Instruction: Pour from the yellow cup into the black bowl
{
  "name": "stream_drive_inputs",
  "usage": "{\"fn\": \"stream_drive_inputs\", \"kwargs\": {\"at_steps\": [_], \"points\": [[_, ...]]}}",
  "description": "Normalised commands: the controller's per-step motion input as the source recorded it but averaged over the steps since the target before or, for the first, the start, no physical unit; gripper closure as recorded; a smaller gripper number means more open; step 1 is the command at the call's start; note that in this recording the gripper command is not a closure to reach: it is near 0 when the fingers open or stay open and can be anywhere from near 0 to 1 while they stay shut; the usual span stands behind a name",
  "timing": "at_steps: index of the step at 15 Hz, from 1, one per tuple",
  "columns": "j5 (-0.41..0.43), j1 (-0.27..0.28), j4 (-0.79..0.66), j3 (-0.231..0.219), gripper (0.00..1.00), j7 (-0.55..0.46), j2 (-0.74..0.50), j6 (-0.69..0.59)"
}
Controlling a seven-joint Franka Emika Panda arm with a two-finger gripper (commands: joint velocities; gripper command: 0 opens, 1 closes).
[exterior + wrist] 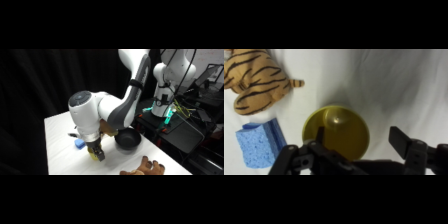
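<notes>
A: Where's our yellow cup [337,132]?
B: Upright on the white table [60,150], one side of its rim between our gripper [358,136]'s spread fingers, left of the black bowl [127,139]. Nothing's squeezed yet.
</notes>
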Motion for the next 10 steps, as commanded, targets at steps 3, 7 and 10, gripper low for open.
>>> {"fn": "stream_drive_inputs", "kwargs": {"at_steps": [3,7,10], "points": [[0.090,-0.059,-0.08,0.077,0.00,-0.14,-0.38,-0.27],[0.147,-0.085,-0.02,0.091,0.00,-0.13,-0.44,-0.38],[0.131,-0.074,0.01,0.069,0.00,-0.01,-0.43,-0.35]]}}
